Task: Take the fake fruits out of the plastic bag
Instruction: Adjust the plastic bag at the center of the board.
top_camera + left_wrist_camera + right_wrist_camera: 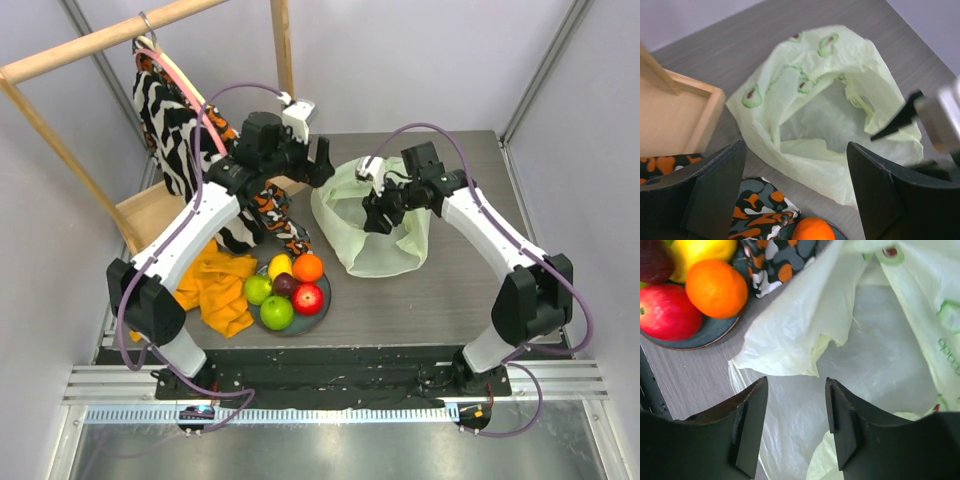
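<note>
The pale-green plastic bag (pixel 372 228) lies crumpled at mid-table, its mouth gaping; no fruit shows inside it in the left wrist view (pixel 830 105). Fake fruits sit on the grey-blue plate (pixel 318 318): two green apples (pixel 277 312), a red apple (pixel 308 298), an orange (pixel 308 267), a yellow mango (pixel 281 266) and a dark purple piece (pixel 287 284). No grape bunch is in view. My left gripper (pixel 322 160) is open and empty, above the table left of the bag. My right gripper (pixel 378 216) is open and empty just above the bag's mouth (pixel 796 410).
A wooden rack (pixel 110 40) with a zebra-print cloth (pixel 165 120) stands at back left. A wooden tray (pixel 675 115) lies below it. A camouflage cloth (pixel 280 215) hangs down behind the plate, and an orange towel (pixel 222 285) lies left of the plate.
</note>
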`<action>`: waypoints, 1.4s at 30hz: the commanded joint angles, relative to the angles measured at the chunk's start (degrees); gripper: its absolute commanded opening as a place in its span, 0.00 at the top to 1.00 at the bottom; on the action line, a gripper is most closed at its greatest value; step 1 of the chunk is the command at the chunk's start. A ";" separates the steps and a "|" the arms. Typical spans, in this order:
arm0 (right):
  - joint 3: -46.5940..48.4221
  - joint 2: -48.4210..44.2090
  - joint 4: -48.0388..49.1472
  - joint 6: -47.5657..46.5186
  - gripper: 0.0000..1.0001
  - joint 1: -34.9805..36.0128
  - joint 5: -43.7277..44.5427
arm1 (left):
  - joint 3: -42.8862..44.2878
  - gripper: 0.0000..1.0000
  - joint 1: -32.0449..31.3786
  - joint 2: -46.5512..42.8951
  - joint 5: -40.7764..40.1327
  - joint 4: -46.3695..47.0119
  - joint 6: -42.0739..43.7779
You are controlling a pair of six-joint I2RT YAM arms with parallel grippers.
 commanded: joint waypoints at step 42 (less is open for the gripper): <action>2.28 17.84 23.60 26.20 0.43 -8.93 8.69 | -1.33 1.00 -11.42 7.57 -2.69 0.13 0.22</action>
